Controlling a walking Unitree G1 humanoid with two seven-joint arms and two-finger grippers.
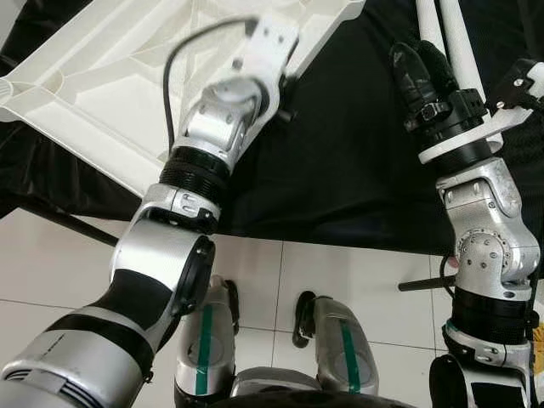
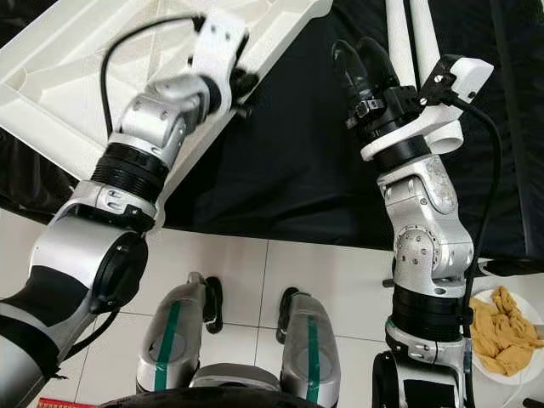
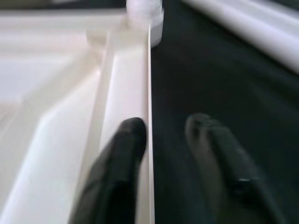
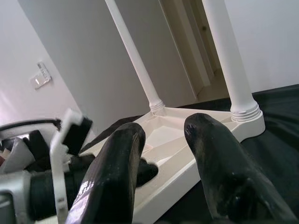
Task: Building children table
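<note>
nearest you were the robot's own legs (image 1: 280, 348) on the pale tiled floor (image 1: 51, 263), and off by the right foot a white bowl of yellow cloth (image 2: 508, 333). beyond the tiles a black sheet (image 1: 357, 144) was spread out, and the work lay on it.

the tabletop (image 1: 93, 76) lay upside down on that sheet, its ribbed white underside up, its long edge running away from you and slanting toward the right. your left gripper (image 3: 173, 149) was at that edge: in the left wrist view one black finger sat over the inside of the rim (image 3: 145, 93) and the other hung outside over the black sheet, parted with the rim between them, not pressed onto it as far as could be judged. the picture was blurred, so contact could not be confirmed.

farther along that same rim, straight ahead of the left fingers, stood a round corner socket (image 3: 145, 18).

your right gripper (image 2: 367, 72) was held up off the sheet, fingers spread and empty, just beside two white legs (image 2: 406, 34) in the eye views. its wrist view showed two legs (image 4: 229, 60) already standing upright in the tabletop's far sockets.

the next move probably turned on this: the rim ran lengthwise between the left fingers, so a straight squeeze should catch it, and the left arm was the nearer one to steady the top.
</note>
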